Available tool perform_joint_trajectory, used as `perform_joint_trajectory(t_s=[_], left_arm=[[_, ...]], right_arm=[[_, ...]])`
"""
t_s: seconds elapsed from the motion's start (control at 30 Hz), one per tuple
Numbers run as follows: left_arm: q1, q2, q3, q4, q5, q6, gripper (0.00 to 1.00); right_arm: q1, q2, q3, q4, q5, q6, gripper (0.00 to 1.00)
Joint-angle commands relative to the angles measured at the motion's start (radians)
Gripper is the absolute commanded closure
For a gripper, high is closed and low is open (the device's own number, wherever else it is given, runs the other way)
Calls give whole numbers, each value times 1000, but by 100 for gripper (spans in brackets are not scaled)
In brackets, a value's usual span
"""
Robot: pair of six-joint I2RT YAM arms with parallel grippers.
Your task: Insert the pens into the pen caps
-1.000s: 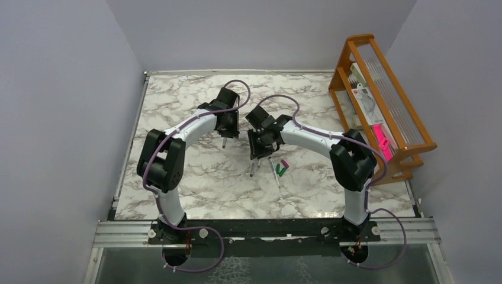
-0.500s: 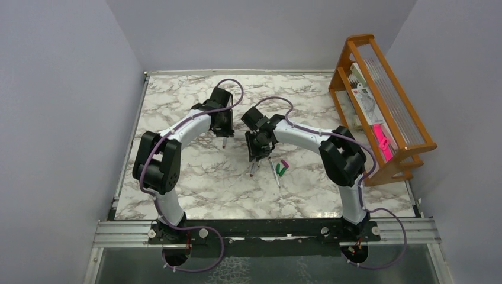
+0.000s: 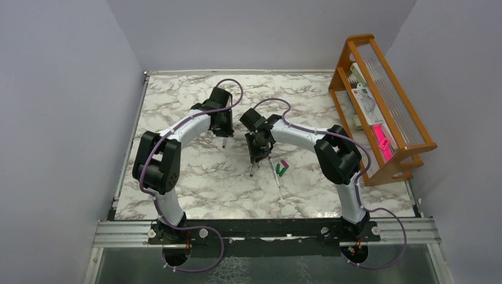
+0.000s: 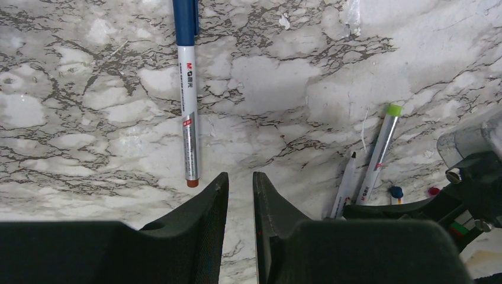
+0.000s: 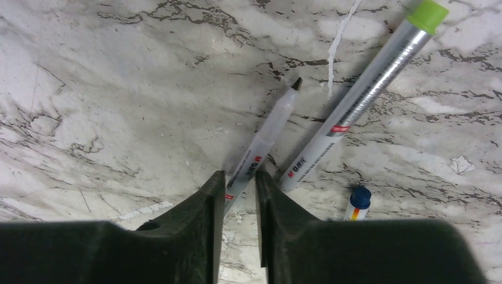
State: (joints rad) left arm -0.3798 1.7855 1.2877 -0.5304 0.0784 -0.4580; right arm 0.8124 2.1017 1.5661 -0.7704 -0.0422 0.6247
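An uncapped grey pen [image 5: 269, 133] with a dark tip lies on the marble, and my right gripper [image 5: 240, 177] is closing on its rear end. Beside it lies a silver pen [image 5: 361, 97] with a green end. From above, the right gripper [image 3: 258, 155] stands over these pens [image 3: 275, 173], with a green cap [image 3: 280, 171] and a magenta cap [image 3: 285, 163] just to the right. My left gripper [image 4: 240, 177] stands slightly open with nothing between its fingers. It is just right of the red end of a blue-capped pen [image 4: 189, 112].
A small blue-topped piece [image 5: 359, 198] lies right of the right fingers. An orange wooden rack [image 3: 379, 100] holding packets and a bright pink item stands along the right table edge. Both arms [image 3: 177, 133] meet near the table's middle.
The right gripper's jaws have narrowed around the uncapped pen and that arm came down slightly. The left arm moved a little left a second ago, then stayed still.
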Motion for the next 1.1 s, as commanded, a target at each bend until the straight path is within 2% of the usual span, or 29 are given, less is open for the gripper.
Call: perform_joint_trajectory(t_s=[0.0, 0.13, 0.17, 0.43, 0.57, 0.77, 0.9, 1.03, 1.07], left_arm=[[3, -47, -6, 15, 3, 8, 76], [3, -50, -4, 15, 7, 9, 76], [2, -49, -4, 15, 10, 9, 76], [3, -79, -10, 55, 88, 13, 76], [3, -154, -62, 201, 189, 0, 75], [4, -275, -201, 523, 391, -54, 67], [3, -317, -261, 673, 476, -126, 56], [4, -343, -306, 792, 510, -200, 28], [4, -346, -311, 813, 523, -211, 26]], right_arm=[[5, 41, 9, -30, 32, 4, 79], [5, 26, 2, -19, 33, 10, 97], [5, 20, -4, -10, 30, 11, 99], [5, -106, -55, 79, 51, 26, 99], [3, -174, -78, 109, 72, 53, 99], [-27, -351, -183, 232, 101, 107, 99], [-75, -501, -284, 363, 89, 118, 99], [-118, -595, -317, 419, 73, 95, 99], [-123, -609, -314, 422, 68, 81, 99]])
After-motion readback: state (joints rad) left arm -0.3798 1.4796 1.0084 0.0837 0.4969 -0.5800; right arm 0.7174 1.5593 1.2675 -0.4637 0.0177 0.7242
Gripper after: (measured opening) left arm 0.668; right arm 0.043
